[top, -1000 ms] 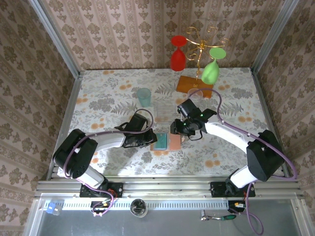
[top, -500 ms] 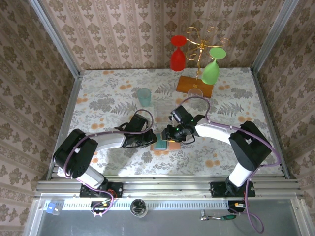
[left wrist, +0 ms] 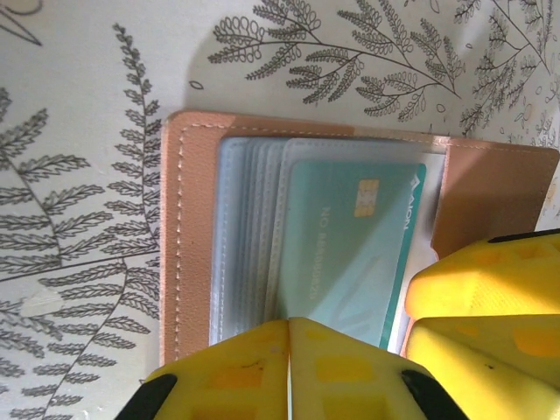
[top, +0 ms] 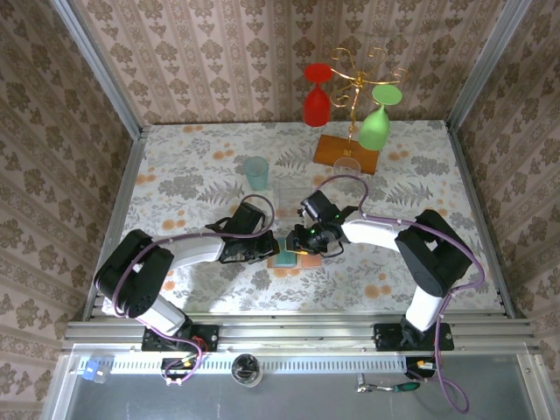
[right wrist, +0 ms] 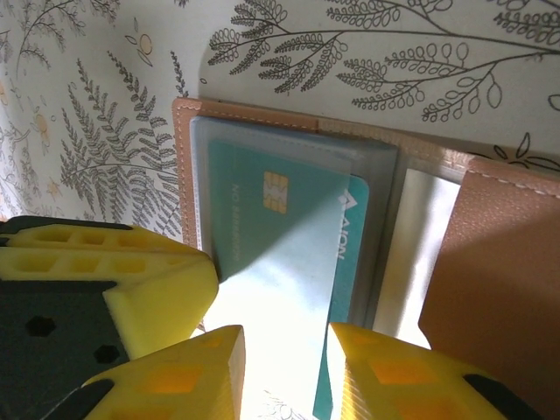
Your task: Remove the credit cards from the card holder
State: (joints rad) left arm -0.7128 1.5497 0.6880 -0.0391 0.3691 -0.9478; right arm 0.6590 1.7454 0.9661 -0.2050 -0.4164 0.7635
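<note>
Left gripper (left wrist: 289, 325): jaws fully together, nothing between them. Its tips sit over the near edge of the holder (left wrist: 186, 219); whether they touch it cannot be told.

Holder lies open and flat on the fern-print table (left wrist: 79, 96), directly ahead of both tools. It has a tan outside and a fan of clear sleeves (left wrist: 249, 227) inside.

Right gripper (right wrist: 284, 354): fingers partway apart with a clear gap. The teal card (right wrist: 280, 254) shows through that gap, under and just ahead of the tips. No grip on it can be made out. The left tool's yellow fingers sit just to the left of the right tool, close beside it.

Card: front sleeve, face up, its near end toward the right gripper. There is glare across its lower half.
- gold chip (right wrist: 276, 191) near the far end
- "AION" printed beside a small triangular logo, along the edge to the right of the tool
- faint embossed line beginning "NO"; the rest is unreadable

Card's right edge: darker teal, a strip of it showing just past the clear sleeve.

Top view: both tools meet over the holder at mid-table, and a teal tumbler (top: 255, 172) stands well beyond the left gripper.
</note>
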